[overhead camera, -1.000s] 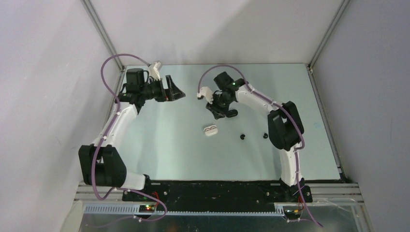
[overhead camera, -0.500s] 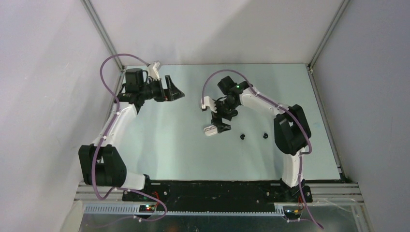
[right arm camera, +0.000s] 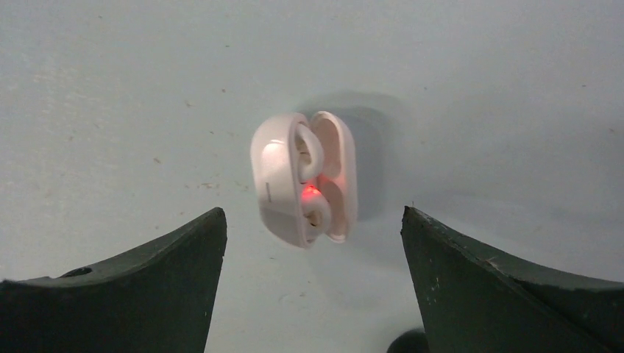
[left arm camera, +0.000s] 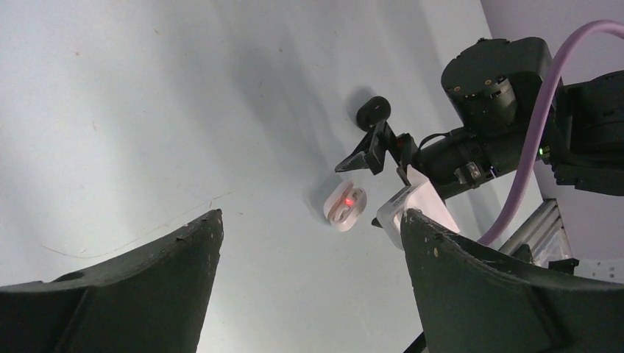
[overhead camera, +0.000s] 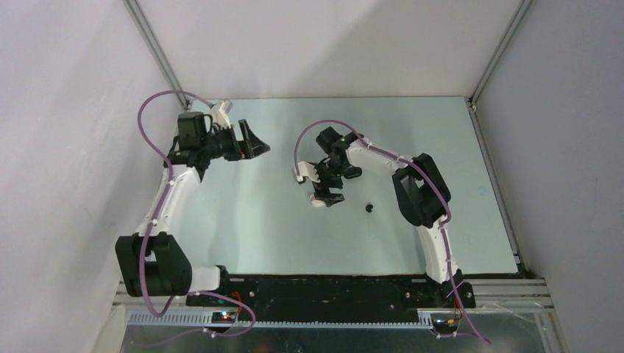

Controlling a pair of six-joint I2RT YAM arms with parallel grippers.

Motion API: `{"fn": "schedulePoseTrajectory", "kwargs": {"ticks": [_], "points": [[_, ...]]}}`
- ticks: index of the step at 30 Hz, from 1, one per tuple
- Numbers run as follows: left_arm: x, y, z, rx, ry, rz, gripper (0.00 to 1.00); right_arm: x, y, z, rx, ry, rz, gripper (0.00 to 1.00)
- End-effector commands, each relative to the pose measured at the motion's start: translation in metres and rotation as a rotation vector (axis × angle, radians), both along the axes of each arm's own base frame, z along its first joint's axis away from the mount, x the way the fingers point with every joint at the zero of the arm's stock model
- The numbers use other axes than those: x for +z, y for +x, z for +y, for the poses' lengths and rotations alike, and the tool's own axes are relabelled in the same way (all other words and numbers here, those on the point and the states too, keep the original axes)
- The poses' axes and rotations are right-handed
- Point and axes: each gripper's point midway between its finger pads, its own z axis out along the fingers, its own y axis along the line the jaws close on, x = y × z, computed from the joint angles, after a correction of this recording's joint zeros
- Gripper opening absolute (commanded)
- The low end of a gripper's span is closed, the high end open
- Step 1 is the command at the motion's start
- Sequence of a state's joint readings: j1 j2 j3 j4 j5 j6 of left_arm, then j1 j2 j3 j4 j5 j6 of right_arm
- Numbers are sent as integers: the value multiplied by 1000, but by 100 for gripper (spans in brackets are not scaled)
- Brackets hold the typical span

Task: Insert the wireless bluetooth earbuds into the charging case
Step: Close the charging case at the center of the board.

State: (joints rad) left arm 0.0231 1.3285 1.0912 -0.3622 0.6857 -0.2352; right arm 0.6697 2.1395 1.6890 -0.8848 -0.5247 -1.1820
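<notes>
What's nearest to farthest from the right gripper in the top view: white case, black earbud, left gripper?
1. white case, just under the right gripper.
2. black earbud, off to its right.
3. left gripper, far left.

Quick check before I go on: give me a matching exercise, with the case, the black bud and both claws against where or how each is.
1 case
2 black bud
3 left claw
4 right claw

a open, right above the case
b flipped open, glowing red
c open, far left, empty
d lying loose, right of the case

Pairs: 1-b, 2-d, 3-c, 4-a
</notes>
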Motion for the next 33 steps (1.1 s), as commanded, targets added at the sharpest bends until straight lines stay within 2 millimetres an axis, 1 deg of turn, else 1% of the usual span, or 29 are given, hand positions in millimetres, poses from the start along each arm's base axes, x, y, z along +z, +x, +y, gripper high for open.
{"fn": "schedulePoseTrajectory", "kwargs": {"ticks": [1, 6, 13, 16, 20, 25, 27, 33], "points": [[14, -3, 4, -6, 7, -62, 94, 2, 21, 10, 3, 24, -88, 90], [15, 3, 4, -7, -1, -54, 94, -7, 15, 9, -2, 12, -60, 81], [17, 10, 2, -14, -19, -43, 93, -14, -2, 1, 14, -16, -7, 78], [17, 12, 2, -14, -22, -39, 93, -18, -6, -1, 15, -26, 1, 75], [16, 11, 2, -14, -24, -37, 93, -18, -3, 1, -7, -24, -3, 67], [15, 11, 2, -13, -24, -34, 93, -15, 3, 2, -33, -24, -19, 46], [16, 11, 2, -13, -24, -35, 93, -11, 6, 2, -47, -25, -22, 41], [13, 13, 2, -14, -27, -26, 93, -3, 11, 0, -72, -29, -29, 34]]}}
